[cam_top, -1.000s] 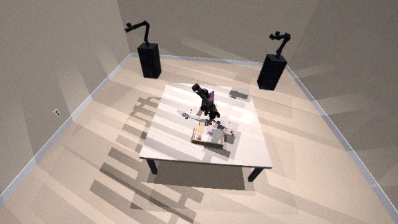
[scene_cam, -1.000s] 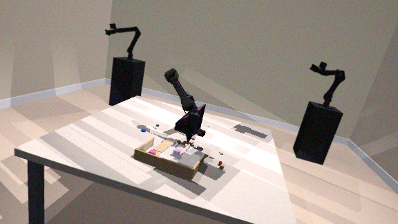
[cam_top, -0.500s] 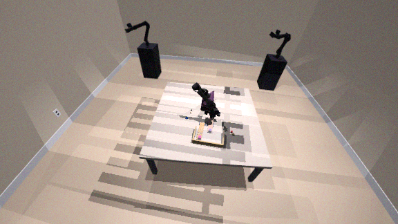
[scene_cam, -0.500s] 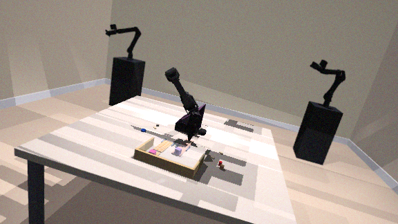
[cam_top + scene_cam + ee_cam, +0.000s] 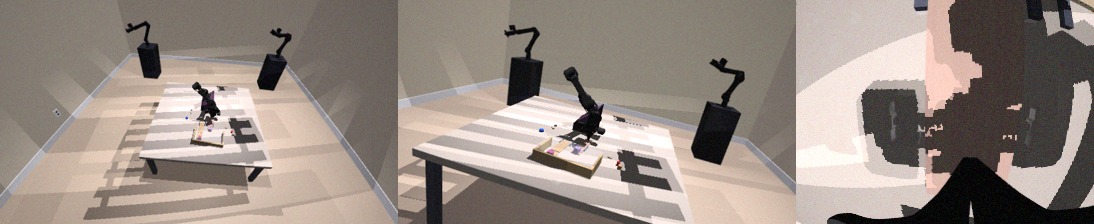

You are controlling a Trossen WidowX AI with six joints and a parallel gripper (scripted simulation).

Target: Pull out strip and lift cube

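Observation:
A shallow wooden tray (image 5: pixel 560 164) (image 5: pixel 207 142) lies on the striped table (image 5: pixel 484 138). Strips run out of its open side toward the arm. A lavender cube (image 5: pixel 576 149) (image 5: pixel 209 129) sits on a pale pink strip (image 5: pixel 939 63) near that open side. A magenta cube (image 5: pixel 550 151) sits deeper in the tray beside a tan strip (image 5: pixel 558 146). My gripper (image 5: pixel 588 138) (image 5: pixel 209 122) (image 5: pixel 969 163) is shut, its tip down at the table on the near end of the pink strip. I cannot tell whether the strip is pinched. No label is readable.
A small blue piece (image 5: pixel 541 130) (image 5: pixel 186 117) lies left of the arm. Small red and tan pieces (image 5: pixel 618 162) (image 5: pixel 231 131) lie right of the tray. Two black pedestals with arms (image 5: pixel 524 81) (image 5: pixel 716 131) stand beyond the table.

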